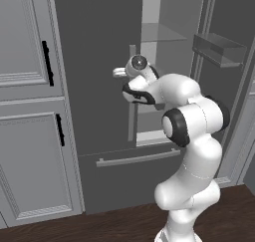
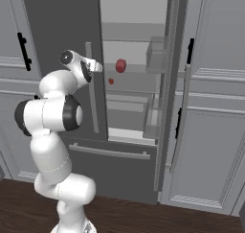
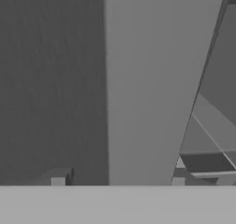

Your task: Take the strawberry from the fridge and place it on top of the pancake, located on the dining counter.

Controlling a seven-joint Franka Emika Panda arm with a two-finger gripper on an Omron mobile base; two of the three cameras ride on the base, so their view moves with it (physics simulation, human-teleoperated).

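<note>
The gripper (image 3: 118, 181), its jaws partly apart, is straddling the tall dark grey fridge's (image 2: 57, 30) light grey bar handle (image 3: 152, 89). Opening is apparently underway; next comes a firm close, then a pull. The small red strawberry (image 2: 121, 65) is sitting inside.

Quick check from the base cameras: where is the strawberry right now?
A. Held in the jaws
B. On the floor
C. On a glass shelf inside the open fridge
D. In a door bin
C: in the right base view the strawberry sits on a shelf inside the fridge, beyond the gripper at the left door's handle.
</note>
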